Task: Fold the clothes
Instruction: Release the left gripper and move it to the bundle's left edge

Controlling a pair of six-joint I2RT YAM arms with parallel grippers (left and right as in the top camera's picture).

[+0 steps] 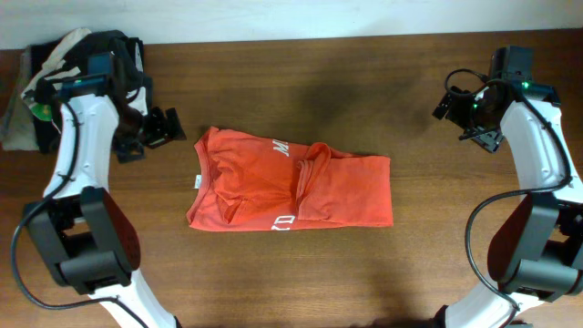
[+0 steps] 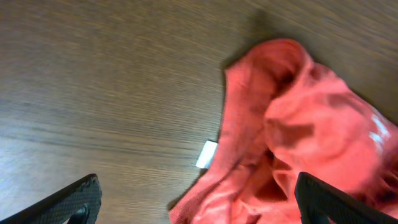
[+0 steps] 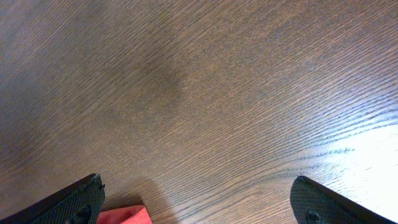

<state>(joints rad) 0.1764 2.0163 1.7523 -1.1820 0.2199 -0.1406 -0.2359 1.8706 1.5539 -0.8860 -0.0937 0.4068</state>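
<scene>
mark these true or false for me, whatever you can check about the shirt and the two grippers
1. The red-orange T-shirt lies near the middle of the table. True.
2. The left gripper is shut on the shirt. False: its fingers are spread and hold nothing, and it sits just off the shirt's left edge.
3. The right gripper is open over bare wood, well away from the shirt. True.
4. The shirt is spread flat with both sleeves out. False: it is bunched, with fabric doubled over across its middle.
5. A pile of other garments sits by the right arm. False: it lies at the far left corner, behind the left arm.
</scene>
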